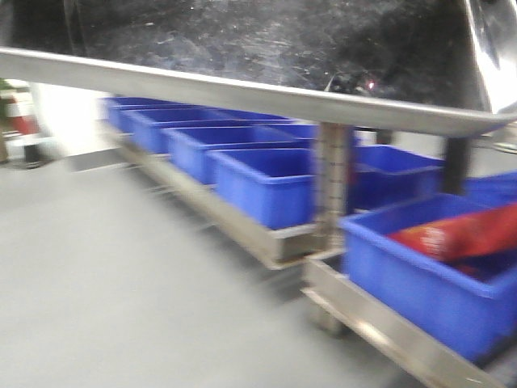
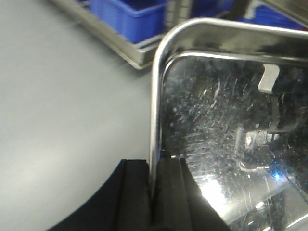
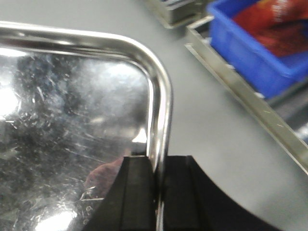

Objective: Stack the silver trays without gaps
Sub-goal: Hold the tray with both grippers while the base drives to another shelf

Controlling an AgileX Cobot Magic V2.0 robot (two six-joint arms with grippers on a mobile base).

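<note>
Rectangular blue plastic bins (image 1: 262, 190) sit in a row on long steel rails (image 1: 258, 242); the nearest bin (image 1: 420, 295) holds a crumpled red packet (image 1: 464, 234).

The light was bright. White glare shone on the silver tray (image 3: 57, 120), and the blue bins (image 1: 258, 190) looked blurry.

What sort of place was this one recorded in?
Likely a storeroom or supply area, not certain: a row of blue plastic bins sits in long steel racks, one bin holds a red packet, and the left pincer and right pincer grip a scratched silver tray.
</note>
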